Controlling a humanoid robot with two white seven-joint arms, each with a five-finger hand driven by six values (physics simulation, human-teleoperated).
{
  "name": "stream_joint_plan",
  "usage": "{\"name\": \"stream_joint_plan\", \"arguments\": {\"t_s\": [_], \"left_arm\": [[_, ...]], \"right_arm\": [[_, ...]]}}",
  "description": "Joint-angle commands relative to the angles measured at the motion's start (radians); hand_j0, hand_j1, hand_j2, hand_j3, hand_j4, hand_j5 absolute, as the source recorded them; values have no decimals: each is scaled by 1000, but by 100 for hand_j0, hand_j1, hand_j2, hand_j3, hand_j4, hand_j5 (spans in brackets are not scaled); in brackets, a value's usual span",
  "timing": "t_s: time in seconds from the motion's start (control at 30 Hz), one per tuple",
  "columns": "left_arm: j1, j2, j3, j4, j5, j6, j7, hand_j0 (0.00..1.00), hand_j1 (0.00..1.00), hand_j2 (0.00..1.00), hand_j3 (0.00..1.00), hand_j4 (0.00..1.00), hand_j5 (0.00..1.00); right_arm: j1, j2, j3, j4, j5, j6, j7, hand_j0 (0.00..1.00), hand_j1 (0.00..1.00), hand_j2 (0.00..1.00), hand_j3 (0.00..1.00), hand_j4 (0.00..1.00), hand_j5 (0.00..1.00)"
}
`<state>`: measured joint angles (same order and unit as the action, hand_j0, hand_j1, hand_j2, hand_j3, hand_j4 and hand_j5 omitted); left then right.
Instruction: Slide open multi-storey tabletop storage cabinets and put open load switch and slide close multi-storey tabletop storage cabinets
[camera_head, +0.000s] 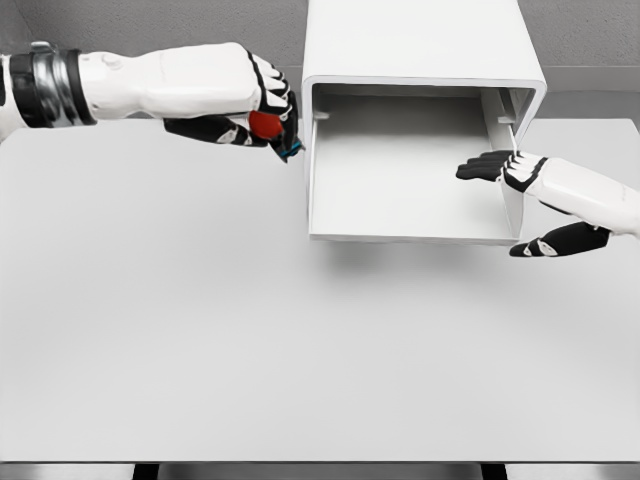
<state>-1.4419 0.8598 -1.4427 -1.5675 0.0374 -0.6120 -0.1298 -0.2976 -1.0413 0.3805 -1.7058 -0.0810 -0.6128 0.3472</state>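
Observation:
A white storage cabinet (420, 40) stands at the back of the table, its drawer (400, 170) pulled out toward me and showing a bare white floor. My left hand (262, 118) hovers just left of the drawer's left wall, its fingers shut on a small load switch (268, 126) with a red body and a blue-green end. My right hand (515, 200) is at the drawer's right wall, fingers extended over the wall into the drawer and thumb (555, 242) outside below it, loosely straddling the wall.
The white table (200, 340) stretches wide in front of the cabinet down to its front edge near the bottom of the view. A grey wall runs behind the cabinet.

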Motion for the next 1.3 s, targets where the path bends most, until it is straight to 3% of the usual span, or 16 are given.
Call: {"name": "stream_joint_plan", "arguments": {"t_s": [0.0, 0.63, 1.0, 1.27], "left_arm": [[0, -38, 4, 3, 10, 1, -1, 44, 44, 44, 44, 44, 44], [-6, -189, -7, 50, -21, 1, -7, 44, 44, 44, 44, 44, 44], [-26, -311, -73, 192, -22, 1, -8, 44, 44, 44, 44, 44, 44], [-34, -351, -88, 233, -21, 1, -8, 44, 44, 44, 44, 44, 44]], "right_arm": [[0, -2, 3, -2, -8, 2, -1, 100, 100, 100, 100, 100, 100], [17, -3, 9, -3, -11, 2, -2, 100, 100, 100, 100, 100, 100], [14, -2, 9, -5, -11, 2, -2, 100, 100, 100, 100, 100, 100], [14, 3, 9, -5, -13, 2, -4, 100, 100, 100, 100, 100, 100]]}}
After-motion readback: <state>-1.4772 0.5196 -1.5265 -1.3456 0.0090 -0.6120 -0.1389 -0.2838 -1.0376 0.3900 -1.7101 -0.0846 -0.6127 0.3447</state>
